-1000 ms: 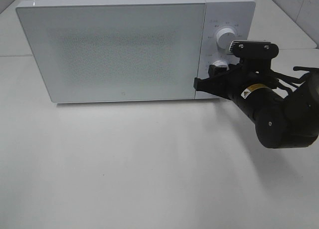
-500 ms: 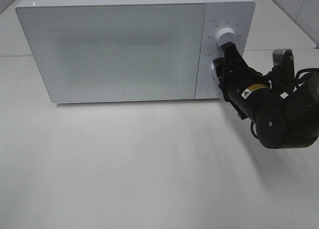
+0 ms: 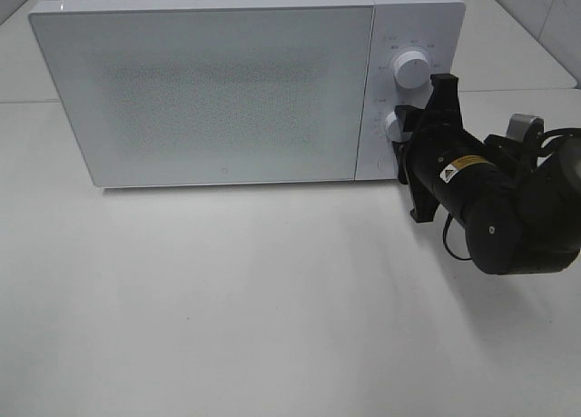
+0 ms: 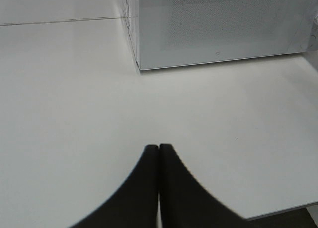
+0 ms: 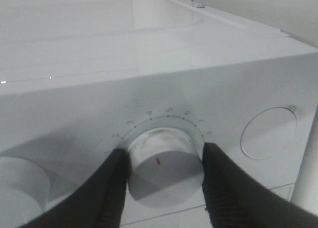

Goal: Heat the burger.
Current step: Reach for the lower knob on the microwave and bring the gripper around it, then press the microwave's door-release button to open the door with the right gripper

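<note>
Timer step: right gripper (image 5: 165,158) clamps lower knob (image 5: 166,177) on microwave (image 3: 218,90). Twist evenly with pads square and stop at the wanted mark. The left gripper (image 4: 159,153) is clenched empty over table (image 4: 64,89). The burger is unseen, presumably behind the closed door.

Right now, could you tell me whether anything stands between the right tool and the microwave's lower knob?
Nothing visible does: the right tool has its fingers against both sides of the lower knob. The burger itself is not in view, and the microwave door is shut.
</note>
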Robot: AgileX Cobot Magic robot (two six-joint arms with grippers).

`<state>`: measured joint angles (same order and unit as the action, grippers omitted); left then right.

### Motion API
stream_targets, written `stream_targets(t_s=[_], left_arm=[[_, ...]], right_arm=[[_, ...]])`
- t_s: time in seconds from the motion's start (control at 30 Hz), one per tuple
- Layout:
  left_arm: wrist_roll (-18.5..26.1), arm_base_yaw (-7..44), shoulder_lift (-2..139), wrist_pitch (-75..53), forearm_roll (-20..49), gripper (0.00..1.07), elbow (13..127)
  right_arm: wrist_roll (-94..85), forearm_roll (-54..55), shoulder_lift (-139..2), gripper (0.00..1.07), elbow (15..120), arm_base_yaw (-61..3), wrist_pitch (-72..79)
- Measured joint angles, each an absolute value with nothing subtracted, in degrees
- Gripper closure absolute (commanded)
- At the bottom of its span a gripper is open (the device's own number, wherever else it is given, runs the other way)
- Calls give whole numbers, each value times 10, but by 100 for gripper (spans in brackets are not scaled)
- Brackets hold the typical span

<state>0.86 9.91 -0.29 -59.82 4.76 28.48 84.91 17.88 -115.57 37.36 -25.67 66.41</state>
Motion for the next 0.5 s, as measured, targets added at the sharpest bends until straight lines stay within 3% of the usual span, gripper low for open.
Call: stream_targets(t_s=[0.03,0.07,0.1,0.13,0.2,0.23,0.27,0.5], left_arm=[[9,99,-3,-598,48,107,285],[9,99,-3,-598,48,107,285],[9,99,-3,-598,48,107,285],[9,99,-3,-598,48,107,285],[9,99,-3,-598,48,107,285],[9,99,-3,-598,48,107,285],[9,99,-3,-598,48,107,285],[9,99,-3,-598,48,107,285]], right_arm=[[849,179,-1156,69,374,-257,664],[849,179,-1156,69,374,-257,664],[849,179,-1156,55,374,-257,664],[849,179,-1156,55,374,-257,664],[851,177,-1156,38,374,-258,667],[851,177,-1156,38,374,-258,667],[851,171,-1156,31,372,-258,670],[850,167,-1156,32,363,-258,684]])
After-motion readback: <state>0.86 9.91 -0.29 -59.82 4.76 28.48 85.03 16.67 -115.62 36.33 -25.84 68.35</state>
